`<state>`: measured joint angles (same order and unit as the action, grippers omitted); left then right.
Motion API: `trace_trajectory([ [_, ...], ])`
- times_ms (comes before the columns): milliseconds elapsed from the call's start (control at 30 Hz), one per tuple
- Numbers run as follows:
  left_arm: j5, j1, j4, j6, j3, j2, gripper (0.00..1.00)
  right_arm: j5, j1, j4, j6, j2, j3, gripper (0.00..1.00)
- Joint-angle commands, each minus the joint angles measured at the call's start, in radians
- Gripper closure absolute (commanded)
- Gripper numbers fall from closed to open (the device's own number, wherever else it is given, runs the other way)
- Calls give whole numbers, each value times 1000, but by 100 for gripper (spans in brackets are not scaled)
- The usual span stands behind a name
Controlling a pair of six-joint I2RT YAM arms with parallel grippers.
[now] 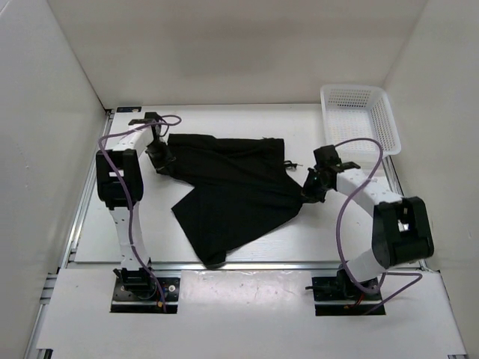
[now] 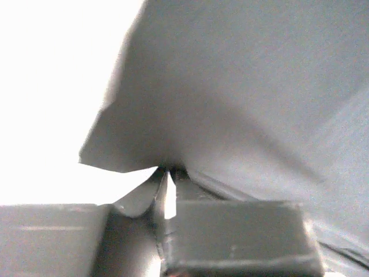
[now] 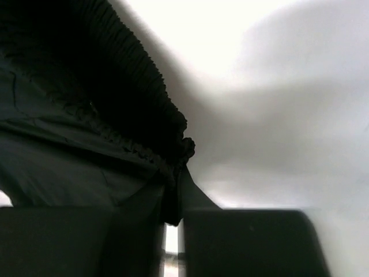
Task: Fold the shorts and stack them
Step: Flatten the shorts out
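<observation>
**Item 1. Left claw** (image 1: 160, 158): clenched on a far-left corner of the shorts (image 1: 232, 187). In my left wrist view the fingers (image 2: 242, 236) meet tip to tip, with a fold of the cloth pinched between them. The fabric fans up and away from the pinch.

**Item 2. Left arm** (image 1: 120, 183): rises from its base at the near edge with the elbow folded high. The forearm reaches away from me and the wrist tips down over the cloth.

**Item 3. Right claw** (image 1: 308, 191): clenched on the right end of the same shorts. In my right wrist view the gathered waistband (image 3: 151, 101) runs down into the nip of the fingers (image 3: 248, 242), and the jaws are closed on it.

**Item 4. Right arm** (image 1: 370, 193): elbow swung out to my right, forearm angled back left, wrist held low near the table (image 1: 329, 235).

**Item 5. Shorts**: black, spread flat between the two claws, right of the left one and left of the right one. One wide leg trails nearer my bases than either claw.

**Item 6. Basket** (image 1: 361, 116): white mesh, beyond the right claw and to its right, well apart from the cloth.
</observation>
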<state>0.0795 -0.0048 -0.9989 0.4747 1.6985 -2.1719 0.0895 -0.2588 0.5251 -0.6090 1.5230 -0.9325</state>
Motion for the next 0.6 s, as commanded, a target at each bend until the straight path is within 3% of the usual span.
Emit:
trace_trajectory([
  [0, -73, 49, -52, -71, 76, 46, 68, -69, -46, 53, -44, -72, 57, 61],
  [33, -61, 49, -61, -82, 76, 64, 50, -89, -59, 67, -44, -72, 57, 42],
  [100, -49, 49, -95, -93, 87, 98, 7, -131, -79, 93, -44, -81, 22, 20],
  [133, -49, 49, -95, -93, 110, 112, 0, -170, -91, 116, -44, -81, -3, 12],
  [233, -49, 49, -106, -93, 176, 133, 3, -215, -100, 125, -23, -45, -127, 10],
  [300, -38, 49, -106, -93, 229, 106, 17, -253, -100, 125, -3, -6, -245, 12],
  [333, -27, 49, -106, -93, 298, 81, 39, -264, -100, 125, -3, 53, -291, 24],
  [400, -8, 49, -106, -81, 372, -7, 54, -286, -100, 125, 9, 123, -380, 45],
  [433, -7, 49, -118, -70, 450, -40, 54, -296, -100, 125, 21, 197, -470, 59],
  [467, -7, 49, -127, -56, 487, -70, 54, -297, -100, 125, 22, 239, -520, 63],
  [500, 2, 49, -127, -56, 519, -98, 41, -297, -100, 125, 32, 279, -569, 63],
  [567, 11, 40, -127, -47, 611, -176, 24, -297, -91, 125, 32, 393, -658, 60],
])
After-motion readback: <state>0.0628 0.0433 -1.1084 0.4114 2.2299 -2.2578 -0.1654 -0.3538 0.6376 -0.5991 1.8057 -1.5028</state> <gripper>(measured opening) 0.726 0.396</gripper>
